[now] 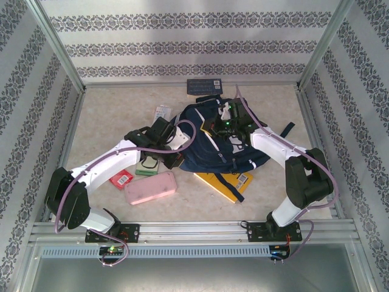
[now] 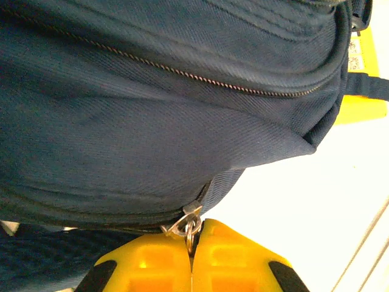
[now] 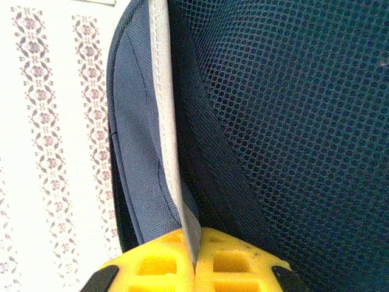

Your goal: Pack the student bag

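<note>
Your left hand (image 2: 192,236) is pinched tight on the zipper pull (image 2: 183,222). Your right hand (image 3: 196,243) clamps what looks like grey trim (image 3: 172,152) of the student bag (image 1: 209,149), which lies mid-surface (image 1: 109,109), slightly far.

student bag (image 1: 209,143): 1 | pink case (image 1: 151,187) near-left of bag: 1 | yellow book (image 1: 222,185) under bag: 1 (partly hidden) | dark card (image 1: 203,86) behind bag: 1
</note>
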Motion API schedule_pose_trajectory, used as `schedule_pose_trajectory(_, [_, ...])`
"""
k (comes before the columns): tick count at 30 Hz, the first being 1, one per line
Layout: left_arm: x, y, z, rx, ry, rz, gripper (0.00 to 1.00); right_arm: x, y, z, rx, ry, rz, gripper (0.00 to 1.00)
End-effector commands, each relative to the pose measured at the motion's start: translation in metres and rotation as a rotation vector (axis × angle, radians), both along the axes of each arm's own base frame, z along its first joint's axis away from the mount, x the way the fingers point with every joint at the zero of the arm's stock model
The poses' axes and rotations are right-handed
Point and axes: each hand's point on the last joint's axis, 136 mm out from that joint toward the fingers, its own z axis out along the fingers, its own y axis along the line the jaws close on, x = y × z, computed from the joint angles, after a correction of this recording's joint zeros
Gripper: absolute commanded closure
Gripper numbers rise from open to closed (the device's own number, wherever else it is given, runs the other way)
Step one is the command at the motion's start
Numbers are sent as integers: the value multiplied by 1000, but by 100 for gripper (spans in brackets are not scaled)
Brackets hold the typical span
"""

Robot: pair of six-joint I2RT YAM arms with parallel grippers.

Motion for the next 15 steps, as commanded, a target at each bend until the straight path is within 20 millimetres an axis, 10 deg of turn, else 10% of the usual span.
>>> schedule_pose_trajectory(1, [-15, -26, 9, -89, 39, -48, 96, 33, -5, 53, 78, -168, -146, 100])
schedule_pose_trajectory(15, [-23, -63, 4, -92, -3, -95, 94, 49, -7, 53, 128, -121, -280, 100])
